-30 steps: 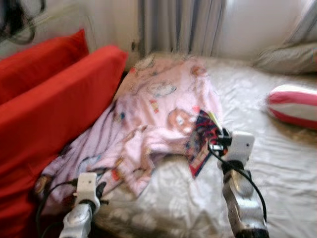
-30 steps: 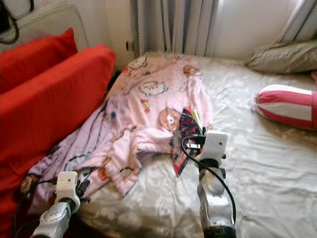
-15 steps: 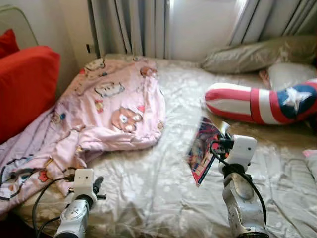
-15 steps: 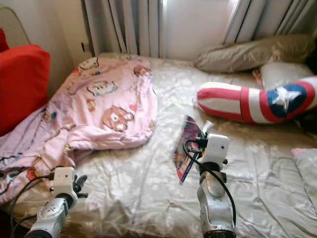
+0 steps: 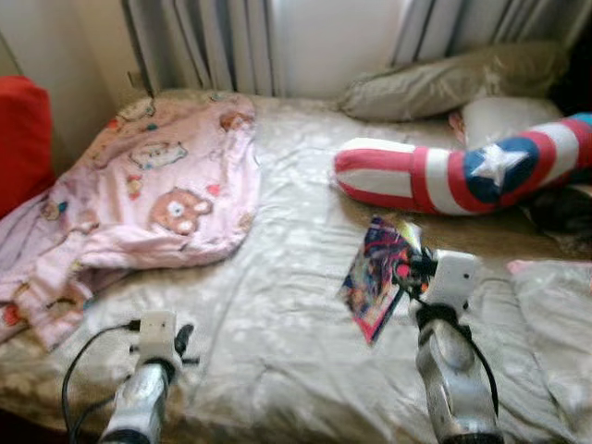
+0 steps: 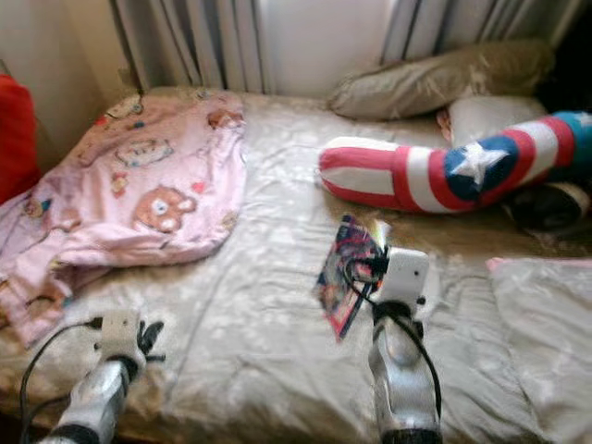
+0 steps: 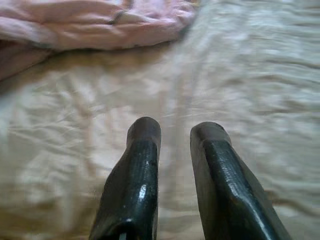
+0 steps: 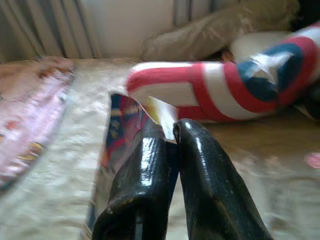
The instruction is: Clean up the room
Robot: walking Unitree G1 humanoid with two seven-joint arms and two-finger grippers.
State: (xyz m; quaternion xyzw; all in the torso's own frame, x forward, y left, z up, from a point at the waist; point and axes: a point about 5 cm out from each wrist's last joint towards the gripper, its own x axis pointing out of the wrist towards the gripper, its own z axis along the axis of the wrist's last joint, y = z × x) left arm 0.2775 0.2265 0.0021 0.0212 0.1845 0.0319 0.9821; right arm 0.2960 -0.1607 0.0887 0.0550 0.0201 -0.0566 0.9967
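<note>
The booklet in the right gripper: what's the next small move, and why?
Probably keep the jaws shut and carry it off the bed. The right gripper pinches the colourful booklet by its upper edge, so it hangs tilted above the bed sheet, touching nothing. The frames show no shelf or bin to put it in. The left gripper hovers open over bare sheet, holding nothing.

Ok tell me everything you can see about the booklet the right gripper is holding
The booklet is thin and glossy, with a busy cover in red, blue and dark colours. The right gripper is shut on its upper edge, so it hangs tilted above the bed, apparently clear of the sheet.
</note>
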